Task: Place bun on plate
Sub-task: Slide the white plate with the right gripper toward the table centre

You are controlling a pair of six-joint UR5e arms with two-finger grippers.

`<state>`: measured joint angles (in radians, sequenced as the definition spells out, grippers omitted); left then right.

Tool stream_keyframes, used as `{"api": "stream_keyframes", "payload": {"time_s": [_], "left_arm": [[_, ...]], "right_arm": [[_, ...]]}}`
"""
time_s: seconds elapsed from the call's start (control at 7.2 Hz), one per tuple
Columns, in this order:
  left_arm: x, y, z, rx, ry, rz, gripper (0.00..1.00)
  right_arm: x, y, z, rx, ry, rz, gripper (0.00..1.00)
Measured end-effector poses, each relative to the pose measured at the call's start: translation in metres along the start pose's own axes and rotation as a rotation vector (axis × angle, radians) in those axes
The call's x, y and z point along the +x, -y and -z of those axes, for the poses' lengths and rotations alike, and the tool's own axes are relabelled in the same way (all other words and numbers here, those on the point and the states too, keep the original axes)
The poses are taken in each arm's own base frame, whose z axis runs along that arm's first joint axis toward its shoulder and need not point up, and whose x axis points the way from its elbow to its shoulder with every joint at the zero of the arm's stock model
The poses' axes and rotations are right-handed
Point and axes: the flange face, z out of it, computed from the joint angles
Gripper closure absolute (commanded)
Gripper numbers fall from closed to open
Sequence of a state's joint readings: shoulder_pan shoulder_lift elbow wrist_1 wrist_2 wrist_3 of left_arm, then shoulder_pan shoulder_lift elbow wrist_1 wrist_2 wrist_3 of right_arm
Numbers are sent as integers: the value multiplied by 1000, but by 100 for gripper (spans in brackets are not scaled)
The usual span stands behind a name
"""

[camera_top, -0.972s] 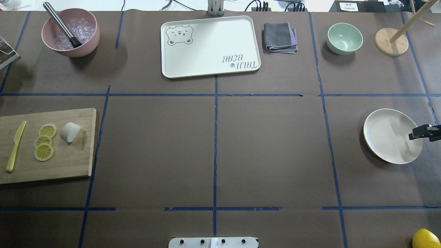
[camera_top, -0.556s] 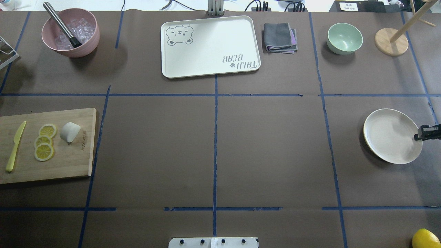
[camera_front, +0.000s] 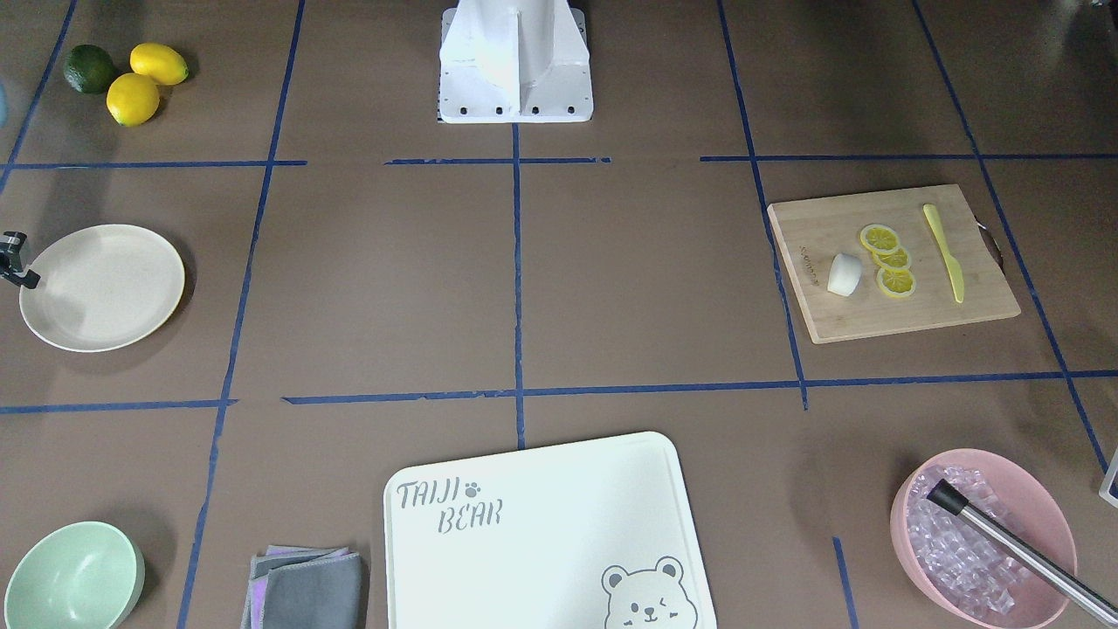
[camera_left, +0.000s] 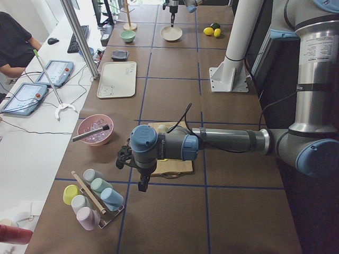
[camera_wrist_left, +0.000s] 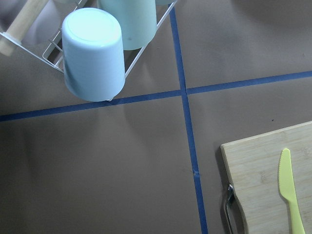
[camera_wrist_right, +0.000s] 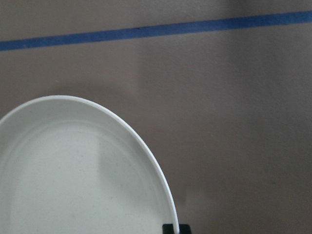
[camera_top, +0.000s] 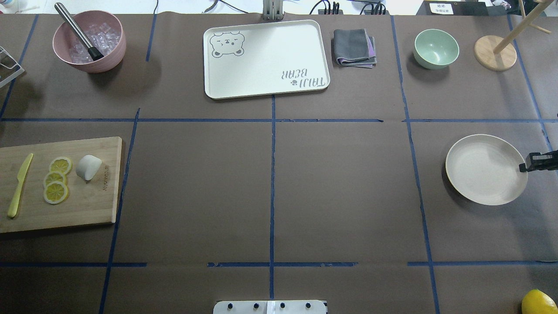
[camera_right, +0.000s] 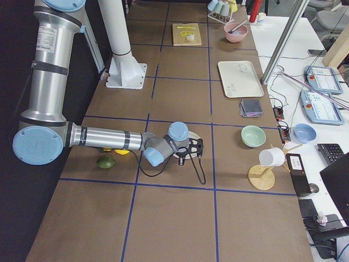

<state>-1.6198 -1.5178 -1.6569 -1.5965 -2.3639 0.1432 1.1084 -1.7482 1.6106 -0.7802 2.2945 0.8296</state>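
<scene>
Plate [camera_top: 479, 174] shifting twd centre since prev. frames, R gripper [camera_top: 524, 167] clamping its rim; bun [camera_top: 88, 167] sitting untouched on board [camera_top: 87, 205]. L gripper [camera_left: 142, 185]: state can't tell.

Brown worktop [camera_top: 348, 196] lying under soft, even light, a white desk [camera_left: 26, 153] running alongside.
Brown paper is covering the worktop, and blue tape lines [camera_top: 272, 174] are dividing it into big rectangles. The desk is carrying tablets [camera_left: 55, 71] and loose cables, and a slanted metal post [camera_left: 79, 34] is rising at the seam between the two surfaces.
</scene>
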Motion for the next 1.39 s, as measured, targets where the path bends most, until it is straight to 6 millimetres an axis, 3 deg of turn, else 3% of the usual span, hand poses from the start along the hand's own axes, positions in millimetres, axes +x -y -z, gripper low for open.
{"api": "stream_keyframes", "payload": {"time_s": [0.28,0.56,0.83,1.39], "left_arm": [[1,0,1,2,0,0,0],[1,-1,2,3,1,0,0],[1,-1,2,4,1,0,0],[0,-5,-1,-3,0,4,0]], "right_arm": [[-86,29,38,19,153,-103,100],[-178,57,52,3,264,-165,100],[-274,54,25,1,301,-190,100],[-459,-2,-45,52,270,-234,100]]}}
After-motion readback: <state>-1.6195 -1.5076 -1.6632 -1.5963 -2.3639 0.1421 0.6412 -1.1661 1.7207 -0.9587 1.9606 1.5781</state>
